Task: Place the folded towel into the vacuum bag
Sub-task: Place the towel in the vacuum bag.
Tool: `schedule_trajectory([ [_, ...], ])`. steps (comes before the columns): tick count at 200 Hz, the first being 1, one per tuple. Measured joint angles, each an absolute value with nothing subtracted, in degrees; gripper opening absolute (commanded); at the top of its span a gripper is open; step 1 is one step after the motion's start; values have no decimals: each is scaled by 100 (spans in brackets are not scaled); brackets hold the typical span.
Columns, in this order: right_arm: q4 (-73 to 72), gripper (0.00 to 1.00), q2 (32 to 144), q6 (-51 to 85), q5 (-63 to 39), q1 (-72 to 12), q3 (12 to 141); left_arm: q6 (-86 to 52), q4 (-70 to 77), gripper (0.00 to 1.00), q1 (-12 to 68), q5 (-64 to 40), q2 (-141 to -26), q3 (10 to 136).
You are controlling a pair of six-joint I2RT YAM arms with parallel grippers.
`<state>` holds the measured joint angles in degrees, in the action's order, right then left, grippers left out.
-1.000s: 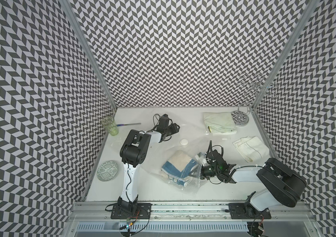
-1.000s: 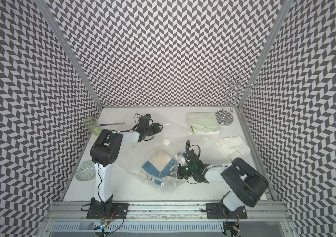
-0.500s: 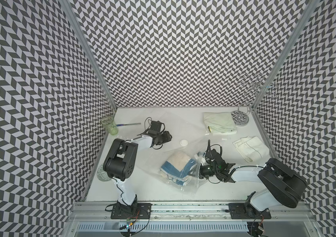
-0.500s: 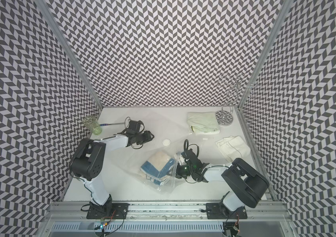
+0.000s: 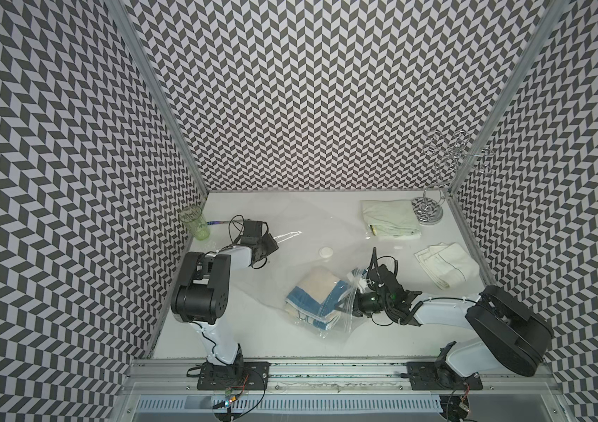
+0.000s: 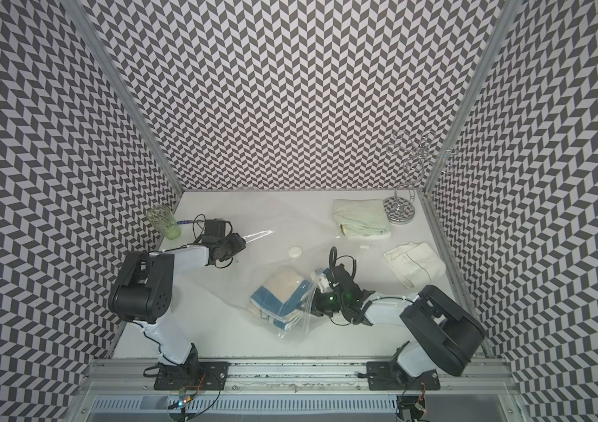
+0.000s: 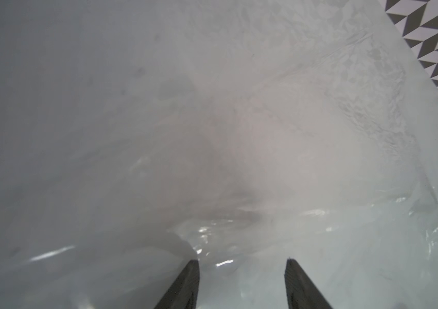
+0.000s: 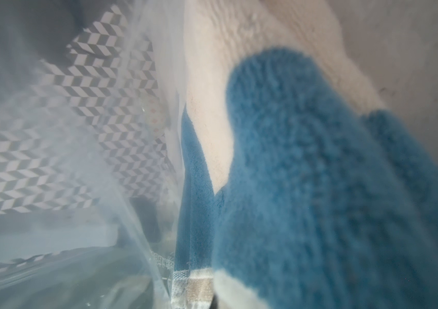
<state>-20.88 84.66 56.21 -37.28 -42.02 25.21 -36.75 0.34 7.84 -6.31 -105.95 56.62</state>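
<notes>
Folded towel (image 5: 313, 292), blue and beige, lies mid counter (image 5: 253, 329), just inside the vacuum bag (image 5: 290, 255) mouth. Right fingers (image 5: 355, 308) at the towel's edge, pressed together. Can't tell if they pinch cloth or plastic. Left fingers (image 7: 191, 283) spread, nothing between them, over the bag's far-left corner. White valve (image 5: 326, 252) sits just behind the towel.

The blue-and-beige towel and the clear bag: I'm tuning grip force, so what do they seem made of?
The blue-and-beige folded towel looks like soft terry or fleece cloth: fuzzy, matte pile. The clear vacuum bag looks like thin glossy plastic film: see-through, creased, with bright glints.
</notes>
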Motion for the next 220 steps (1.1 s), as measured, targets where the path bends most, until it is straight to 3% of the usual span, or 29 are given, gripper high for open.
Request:
schedule_trajectory([
  [69, -2224, 0, 8232, 5909, -3575, -4182, 2405, -3514, 10, 52, 1949, -1181, -12280, 7832],
  [152, -3835, 0, 8899, 6364, -2451, -4372, 2239, -2939, -1105, 52, 2078, -1892, -13620, 10259],
  [177, -4128, 0, 8976, 6453, -2226, -4386, 2217, -2786, -1498, 53, 2106, -1953, -13323, 9992],
  [220, -4119, 0, 8611, 6265, -2145, -4410, 2106, -2659, -2373, 58, 2458, -2001, -11498, 8503],
])
